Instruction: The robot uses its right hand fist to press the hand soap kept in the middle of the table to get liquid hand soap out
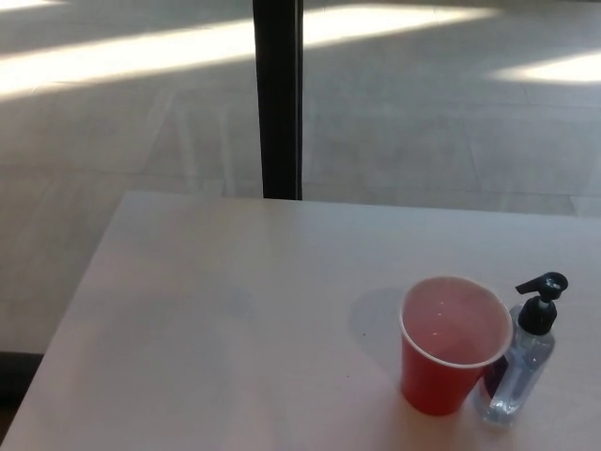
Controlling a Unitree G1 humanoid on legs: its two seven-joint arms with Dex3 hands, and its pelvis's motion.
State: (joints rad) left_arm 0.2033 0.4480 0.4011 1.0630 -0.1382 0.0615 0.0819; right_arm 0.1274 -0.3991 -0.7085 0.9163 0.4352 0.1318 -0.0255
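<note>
A clear hand soap bottle (517,368) with a black pump head (541,299) stands upright near the table's right front. Its nozzle points left, over the rim of a red paper cup (451,346) that stands touching or just beside it on the left. The cup is upright and looks empty inside. Neither of my hands shows in the head view.
The pale table (235,319) reaches from the front of the view to a far edge. Beyond that edge rises a black post (278,94) against a grey tiled floor with bright sun patches. The table's left edge runs diagonally at the left.
</note>
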